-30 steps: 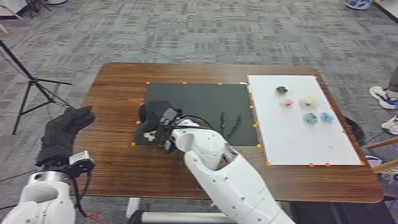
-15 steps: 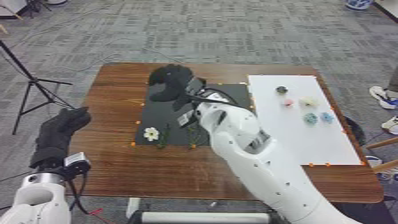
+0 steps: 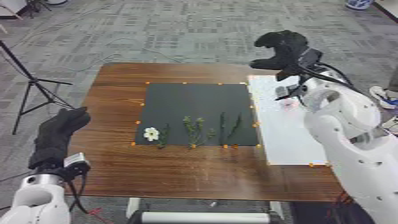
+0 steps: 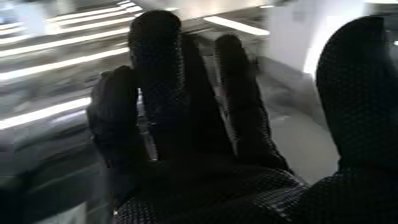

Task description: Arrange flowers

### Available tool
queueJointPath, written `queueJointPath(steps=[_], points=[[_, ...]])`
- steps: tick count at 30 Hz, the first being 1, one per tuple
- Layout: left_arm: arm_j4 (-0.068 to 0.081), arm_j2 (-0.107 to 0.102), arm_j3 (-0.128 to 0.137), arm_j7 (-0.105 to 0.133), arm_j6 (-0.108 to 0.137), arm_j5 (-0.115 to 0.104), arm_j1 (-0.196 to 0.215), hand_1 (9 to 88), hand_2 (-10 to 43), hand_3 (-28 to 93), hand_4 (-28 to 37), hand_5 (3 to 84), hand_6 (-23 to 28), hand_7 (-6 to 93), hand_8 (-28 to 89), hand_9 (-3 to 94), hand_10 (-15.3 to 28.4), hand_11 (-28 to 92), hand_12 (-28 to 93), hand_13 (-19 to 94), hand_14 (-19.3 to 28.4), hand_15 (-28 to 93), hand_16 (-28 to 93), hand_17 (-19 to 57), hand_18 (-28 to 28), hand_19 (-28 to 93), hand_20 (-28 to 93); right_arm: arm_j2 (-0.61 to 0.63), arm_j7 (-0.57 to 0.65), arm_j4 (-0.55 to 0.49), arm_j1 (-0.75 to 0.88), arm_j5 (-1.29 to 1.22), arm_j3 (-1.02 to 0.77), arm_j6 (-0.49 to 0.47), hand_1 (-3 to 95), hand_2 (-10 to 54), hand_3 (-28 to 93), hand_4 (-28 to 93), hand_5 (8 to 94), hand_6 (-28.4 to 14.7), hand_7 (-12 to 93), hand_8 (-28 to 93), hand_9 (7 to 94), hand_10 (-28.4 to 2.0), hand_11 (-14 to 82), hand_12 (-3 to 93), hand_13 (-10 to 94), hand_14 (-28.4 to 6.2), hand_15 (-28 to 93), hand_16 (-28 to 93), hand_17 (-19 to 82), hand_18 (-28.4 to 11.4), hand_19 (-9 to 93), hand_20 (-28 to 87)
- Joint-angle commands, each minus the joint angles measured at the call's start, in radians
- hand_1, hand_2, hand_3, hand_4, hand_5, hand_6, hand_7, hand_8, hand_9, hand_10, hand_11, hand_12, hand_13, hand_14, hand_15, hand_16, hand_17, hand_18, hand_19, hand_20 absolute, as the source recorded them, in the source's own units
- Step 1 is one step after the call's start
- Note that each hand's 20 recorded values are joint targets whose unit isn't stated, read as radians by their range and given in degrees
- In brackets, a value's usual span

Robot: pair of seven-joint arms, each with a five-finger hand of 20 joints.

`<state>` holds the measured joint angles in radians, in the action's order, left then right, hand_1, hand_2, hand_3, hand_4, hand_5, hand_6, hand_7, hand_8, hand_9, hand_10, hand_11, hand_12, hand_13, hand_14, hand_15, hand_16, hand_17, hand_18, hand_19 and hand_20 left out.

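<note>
My right hand point(image 3: 293, 54) hangs empty, thumb and fingers apart; the pink flower point(image 3: 288, 104), likely light and fragile, wants pinching beneath its petals.

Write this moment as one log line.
right hand: open, near far end of white board | left hand: left of black mat | white flower: on mat

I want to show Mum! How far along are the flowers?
Partly done, it seems: a white flower and green stems lie on the dark mat. The open right hand holds nothing. A pink flower on the white sheet is probably left to place.
</note>
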<state>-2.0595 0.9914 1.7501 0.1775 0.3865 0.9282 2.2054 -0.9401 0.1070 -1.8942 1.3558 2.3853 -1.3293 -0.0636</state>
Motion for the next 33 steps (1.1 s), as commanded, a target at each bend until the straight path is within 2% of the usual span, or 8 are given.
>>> queueJointPath(steps=[1,12,27,33], points=[[-0.011,0.020,0.001,0.011,0.005,0.001,0.027,20.9,16.8,68,-28.3,50.8,3.6,17.4,-7,49.5,13.8,22,13,38,17.2,22,-1,4.7,8.7,7,13,0.039,0.084,0.122,0.150,0.064,-0.096,0.043,31.1,-9.5,71,-23,53.6,-3.2,23,-7,59.4,-15.7,21.6,23.4,64,-13.0,60,29,34,-23.4,79,54],[-0.011,0.030,-0.010,0.016,0.010,0.003,0.030,20.9,16.9,67,-28.3,50.4,3.6,17.1,-7,49.4,13.9,22,13,38,17.2,21,-1,4.7,8.7,6,13,-0.002,0.082,0.214,0.273,0.147,-0.221,0.007,32.2,-9.5,71,-23,55.4,-2.9,25,-8,60.6,-15.6,23.4,23.7,65,-12.9,60,29,34,-23.4,79,54],[-0.017,0.038,-0.013,0.014,0.008,0.003,0.033,20.9,16.8,67,-28.3,50.5,3.6,17.1,-7,49.4,13.9,22,13,38,17.2,21,-1,4.7,8.7,7,13,-0.036,0.059,0.228,0.339,0.161,-0.235,-0.009,32.7,-9.5,71,-23,56.4,-2.8,26,-8,62.1,-15.4,23.8,23.3,66,-12.7,60,30,35,-23.4,80,54],[-0.018,0.039,-0.017,0.003,0.000,0.010,0.031,20.9,16.8,68,-28.3,50.4,3.5,17.2,-7,49.5,13.9,22,13,38,17.3,22,-1,4.7,8.7,7,13,-0.037,0.079,0.234,0.354,0.157,-0.219,0.013,35.8,-9.5,71,-24,57.0,-2.6,27,-8,63.0,-15.2,24.1,23.1,68,-12.0,61,30,36,-23.2,80,54]])
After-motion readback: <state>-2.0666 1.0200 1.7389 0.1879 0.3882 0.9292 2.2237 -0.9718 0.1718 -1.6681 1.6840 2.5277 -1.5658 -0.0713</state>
